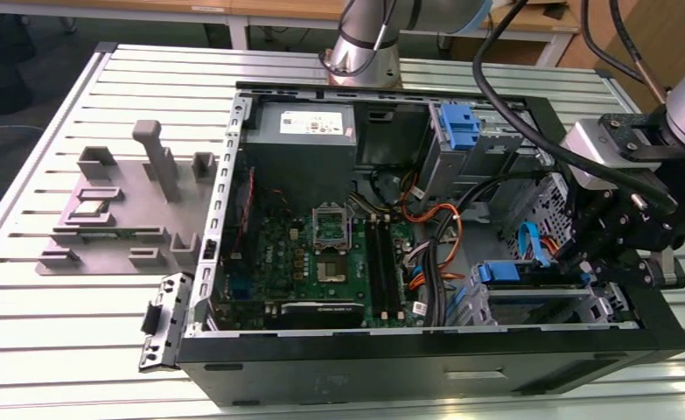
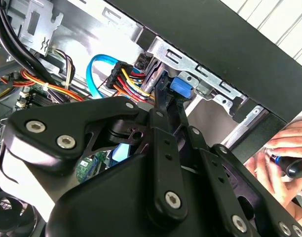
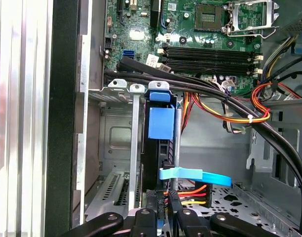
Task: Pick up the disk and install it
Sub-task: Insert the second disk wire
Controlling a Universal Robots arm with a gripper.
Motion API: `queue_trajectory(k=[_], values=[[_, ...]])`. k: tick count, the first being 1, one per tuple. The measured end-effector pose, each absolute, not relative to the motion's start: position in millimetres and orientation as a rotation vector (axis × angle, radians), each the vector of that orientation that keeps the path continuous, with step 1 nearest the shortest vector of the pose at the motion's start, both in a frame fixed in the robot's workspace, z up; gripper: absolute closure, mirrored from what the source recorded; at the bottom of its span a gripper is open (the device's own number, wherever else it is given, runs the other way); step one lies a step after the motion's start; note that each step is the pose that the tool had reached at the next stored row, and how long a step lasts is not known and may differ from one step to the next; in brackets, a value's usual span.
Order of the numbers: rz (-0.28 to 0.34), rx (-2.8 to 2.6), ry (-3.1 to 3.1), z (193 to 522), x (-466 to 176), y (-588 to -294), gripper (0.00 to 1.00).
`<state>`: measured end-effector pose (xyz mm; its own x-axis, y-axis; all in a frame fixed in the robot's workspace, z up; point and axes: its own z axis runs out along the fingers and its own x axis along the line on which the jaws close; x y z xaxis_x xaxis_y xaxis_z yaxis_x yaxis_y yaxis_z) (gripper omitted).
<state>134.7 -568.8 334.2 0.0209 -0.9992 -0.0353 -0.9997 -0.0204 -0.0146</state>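
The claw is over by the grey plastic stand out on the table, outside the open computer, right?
Not quite. In the exterior view the claw is inside the open computer case, at the drive bay on the view's right. The grey plastic stand sits outside on the table, at the view's left.

Slatted table (image 1: 73, 350): PC case (image 1: 436, 367), grey fixture (image 1: 121, 210), maybe plastic.

— Seated edge-on in the drive cage, black hard drive with blue carrier rails (image 3: 161, 123): label face unseen, lower end masked by the black gripper (image 3: 161, 210).

— Gripper fingertips lost behind black linkage in the second wrist view. At that frame's edge, a cropped, blurred hand (image 2: 282, 163) around a dark object, unidentifiable.
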Motion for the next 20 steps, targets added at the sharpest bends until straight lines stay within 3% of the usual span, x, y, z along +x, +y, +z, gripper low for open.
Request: queue_trajectory(k=[4, 5, 20], values=[[0.023, -2.219, 2.174, 334.3, 134.7, -568.8, 0.78], [0.023, -2.219, 2.174, 334.3, 134.7, -568.8, 0.84], [0.019, -2.218, 2.172, 336.3, 131.4, -563.9, 0.84]])
